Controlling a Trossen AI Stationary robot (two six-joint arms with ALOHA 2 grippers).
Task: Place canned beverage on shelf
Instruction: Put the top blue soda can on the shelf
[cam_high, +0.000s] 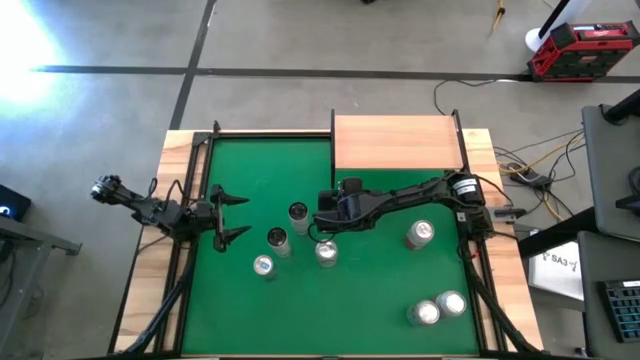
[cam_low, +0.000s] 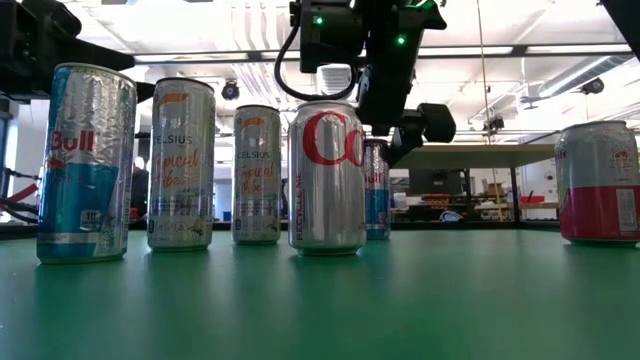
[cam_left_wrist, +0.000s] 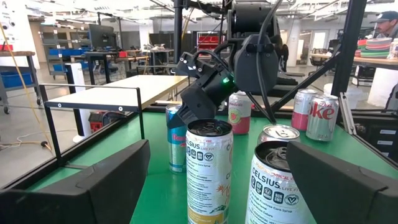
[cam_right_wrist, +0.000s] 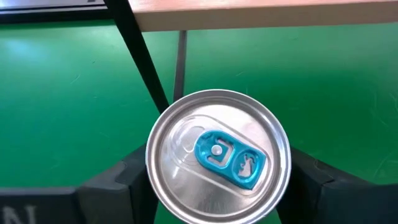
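Your right gripper (cam_right_wrist: 214, 180) is squeezed onto the upright silver can with the blue pull-tab (cam_right_wrist: 219, 155), long axis vertical. The pale-wood shelf on black posts (cam_high: 398, 142) sits around 1 o'clock from it, so that arm's the one. Left gripper (cam_high: 226, 217) just waits with jaws wide at 9 o'clock.

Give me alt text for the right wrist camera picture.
Seen from directly above, a silver can with a blue pull tab sits between the right gripper's dark fingers on green felt. The pale-wood shelf on black posts stands just beyond.
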